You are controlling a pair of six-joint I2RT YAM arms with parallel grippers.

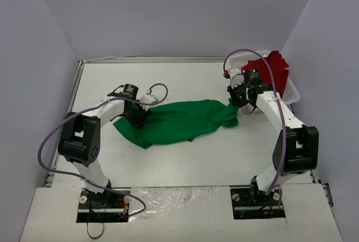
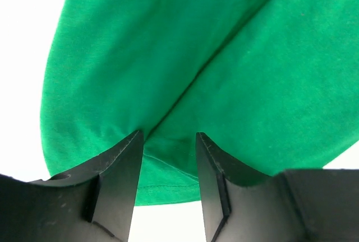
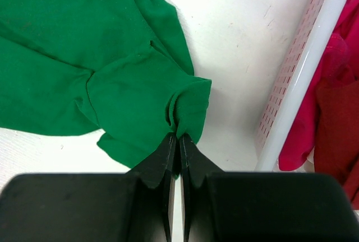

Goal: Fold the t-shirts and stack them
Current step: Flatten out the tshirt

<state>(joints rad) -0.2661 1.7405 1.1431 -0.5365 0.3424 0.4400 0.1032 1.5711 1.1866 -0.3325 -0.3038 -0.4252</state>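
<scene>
The green t-shirt (image 1: pixel 179 121) lies crumpled and stretched across the middle of the table. My left gripper (image 1: pixel 139 120) is at its left end. In the left wrist view its jaws (image 2: pixel 168 134) stand apart over the green cloth (image 2: pixel 224 85), with the hem showing between them. My right gripper (image 1: pixel 238 103) is at the shirt's right end. There its jaws (image 3: pixel 179 135) are shut, pinching a small fold of the green cloth (image 3: pixel 112 74). The red t-shirt (image 1: pixel 275 65) lies heaped in the basket, also seen in the right wrist view (image 3: pixel 336 102).
A white lattice basket (image 1: pixel 291 93) stands at the back right, its wall (image 3: pixel 303 74) close beside my right gripper. Grey walls surround the white table (image 1: pixel 168 79).
</scene>
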